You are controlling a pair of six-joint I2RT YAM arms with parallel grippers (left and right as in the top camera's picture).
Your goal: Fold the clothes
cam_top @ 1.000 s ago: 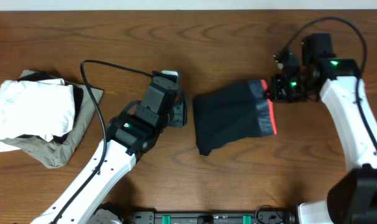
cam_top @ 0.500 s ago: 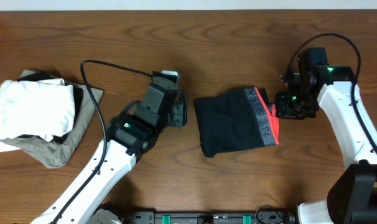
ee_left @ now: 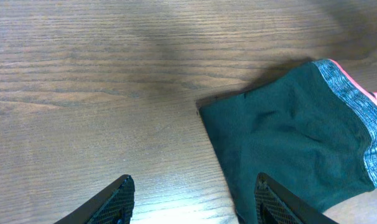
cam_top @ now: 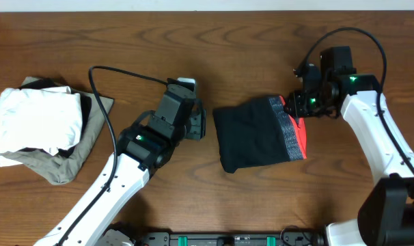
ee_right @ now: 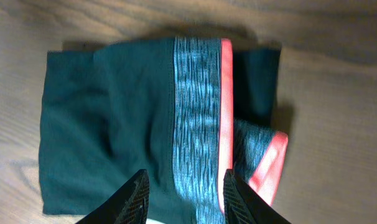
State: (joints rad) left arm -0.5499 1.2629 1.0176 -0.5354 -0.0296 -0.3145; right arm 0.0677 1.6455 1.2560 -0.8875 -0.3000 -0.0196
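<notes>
Wood table (cam_top: 248,41): one folded leggings (cam_top: 251,137), one garment pile (cam_top: 36,123); left gripper (ee_left: 191,199), right gripper (ee_right: 183,193) both spread, empty.

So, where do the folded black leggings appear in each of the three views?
Overhead: leggings right of centre.
Left wrist: leggings in the right half, down to the bottom edge.
Right wrist: leggings fill the middle.
Shared landmark: the grey waistband with coral-red trim.

On the wooden table (cam_top: 248,41) two things were laid — the folded leggings (cam_top: 251,133) near the middle, a garment pile (cam_top: 37,126) at left.
</notes>
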